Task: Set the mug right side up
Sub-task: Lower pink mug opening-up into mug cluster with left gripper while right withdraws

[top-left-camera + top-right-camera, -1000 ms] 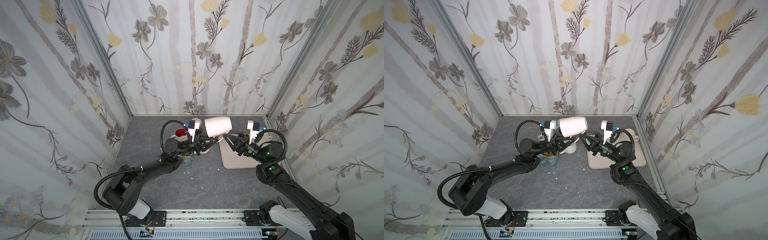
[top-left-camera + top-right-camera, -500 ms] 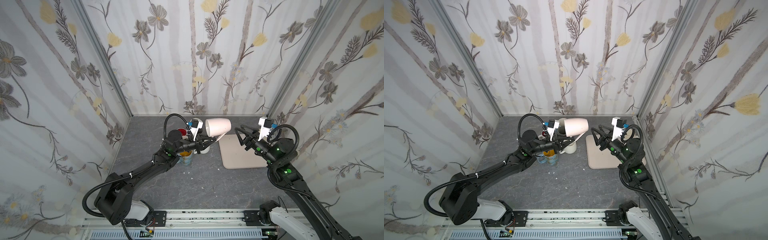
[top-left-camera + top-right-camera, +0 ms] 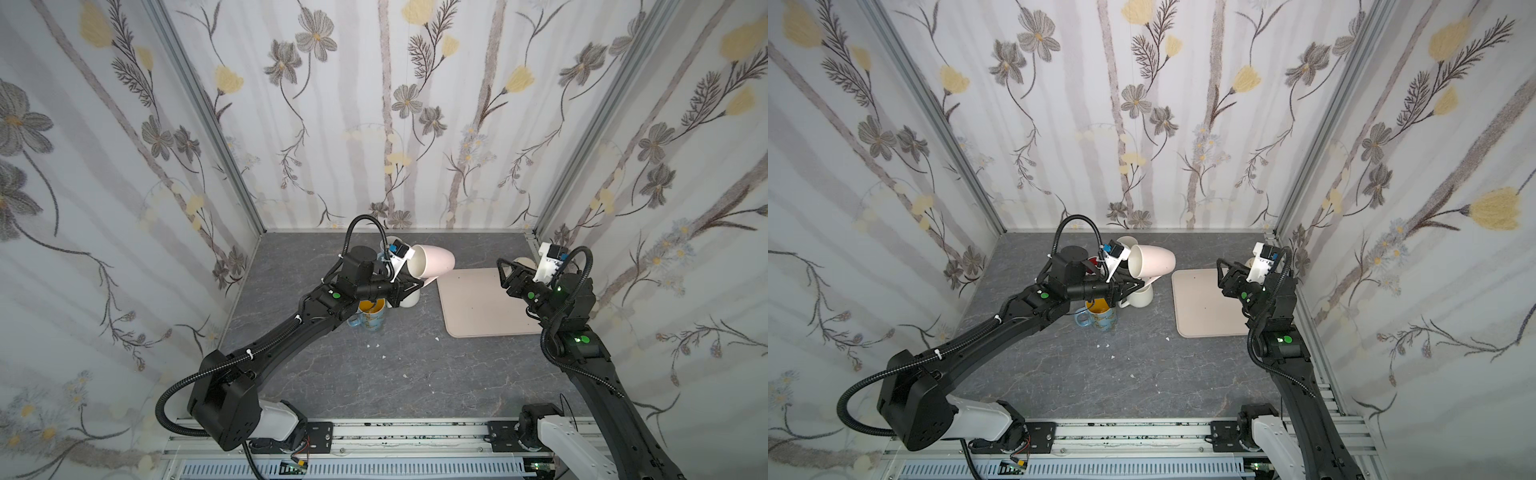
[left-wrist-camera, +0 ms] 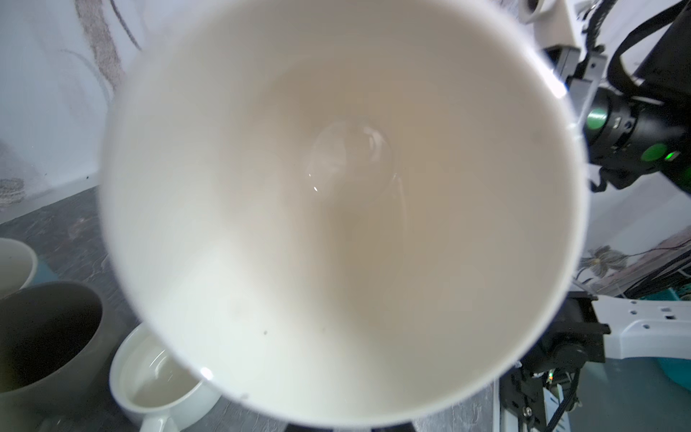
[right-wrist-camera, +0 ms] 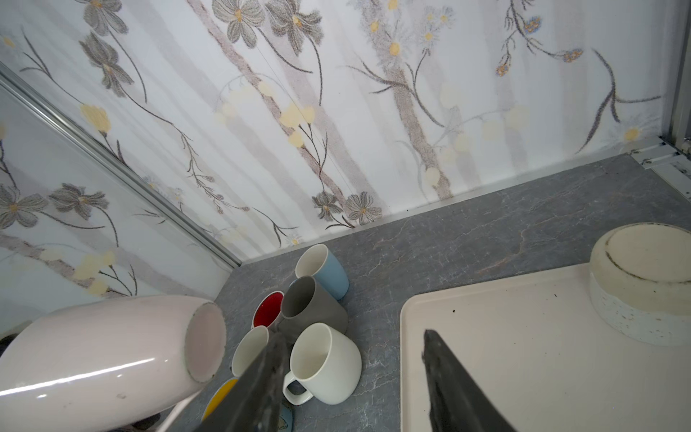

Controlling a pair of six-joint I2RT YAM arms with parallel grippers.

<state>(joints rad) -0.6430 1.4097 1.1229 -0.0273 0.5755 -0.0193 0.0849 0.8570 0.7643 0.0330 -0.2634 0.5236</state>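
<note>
**Hand-over completed.** A second ago both arms met at the mug (image 3: 434,262). Now the right fingers (image 3: 503,272) have let go and drawn back over the tray (image 3: 478,320). They stand well apart from the mug, parted about halfway, with nothing between them. The left fingers (image 3: 415,285) are closed tight, apparently on the handle under the mug's body, and carry it alone.

The mug hangs in the air near the rear edge of the surface (image 3: 374,374), just off the tray's left edge and above a cluster of upright mugs (image 5: 310,310). It lies roughly on its side, mouth toward the left wrist camera and flat base toward the tray. Judged from this, the turn is about half done; further rotation and a set-down remain.

The body is glossy pale pink and tapers to the base. The interior is white and empty.
</note>
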